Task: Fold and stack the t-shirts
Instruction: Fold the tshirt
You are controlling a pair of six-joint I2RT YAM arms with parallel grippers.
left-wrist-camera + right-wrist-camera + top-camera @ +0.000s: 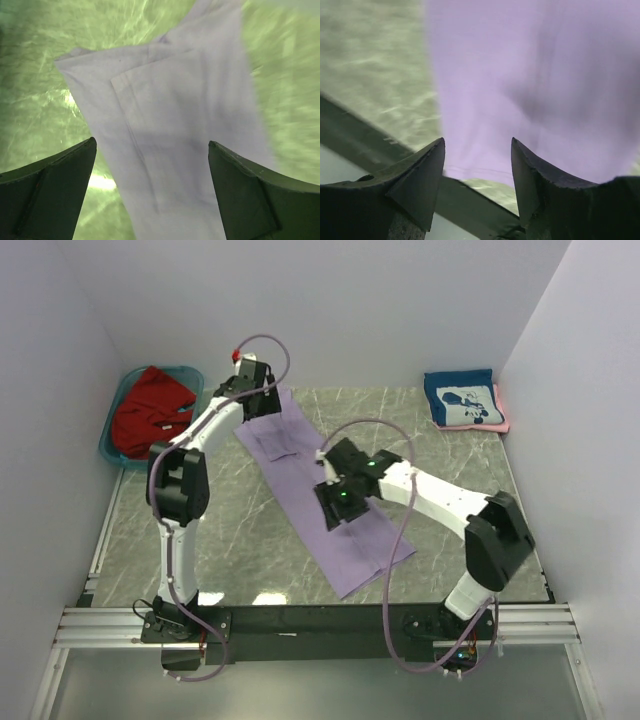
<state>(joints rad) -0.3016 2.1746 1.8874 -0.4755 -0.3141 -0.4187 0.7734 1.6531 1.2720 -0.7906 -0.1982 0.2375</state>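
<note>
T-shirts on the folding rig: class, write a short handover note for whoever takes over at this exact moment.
Left gripper: open, empty, over the far end of the lavender shirt.
Right gripper: open, empty, above that shirt's near half.
Lavender shirt: long folded strip lying diagonally on the table.
Done: navy shirt folded on the pink shirt, far right corner.
To do: fold the lavender strip shorter and stack it; the red shirt lies bunched in the teal tub.
</note>
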